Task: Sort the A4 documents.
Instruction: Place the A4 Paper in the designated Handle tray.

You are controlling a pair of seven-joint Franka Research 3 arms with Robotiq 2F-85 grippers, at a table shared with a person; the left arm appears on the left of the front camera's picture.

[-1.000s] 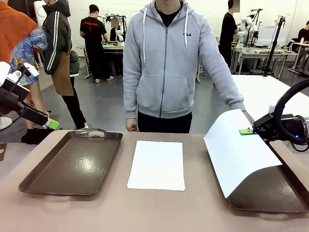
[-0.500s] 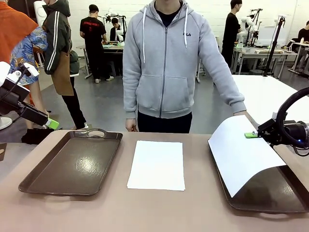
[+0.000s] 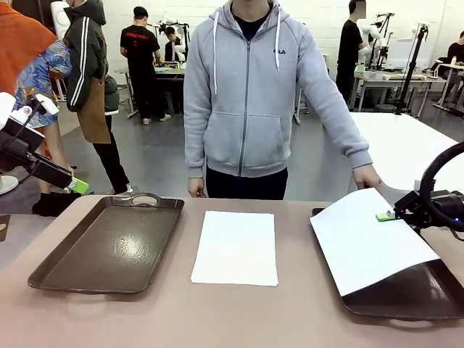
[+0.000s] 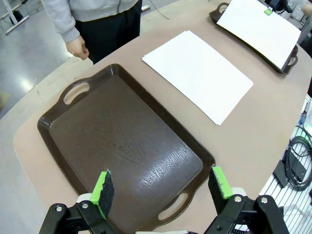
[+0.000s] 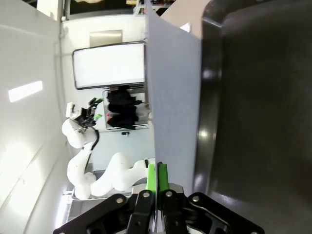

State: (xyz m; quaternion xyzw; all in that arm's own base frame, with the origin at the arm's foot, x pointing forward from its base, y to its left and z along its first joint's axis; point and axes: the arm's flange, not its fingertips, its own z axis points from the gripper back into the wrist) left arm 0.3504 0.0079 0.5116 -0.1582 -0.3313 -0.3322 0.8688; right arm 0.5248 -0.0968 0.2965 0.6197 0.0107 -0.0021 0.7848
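One blank sheet (image 3: 370, 239) is pinched in our right gripper (image 3: 386, 216) over a tray (image 3: 406, 297); our left gripper (image 4: 162, 184) gapes empty; the hoodie (image 3: 250, 109) reads FILA.

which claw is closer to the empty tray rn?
Left. The left claw hangs open beside the empty tray, aimed at it; the right claw is far off, shut on a sheet over the other tray.

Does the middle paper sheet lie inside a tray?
No, that sheet lies on the table between the left tray and the right tray.
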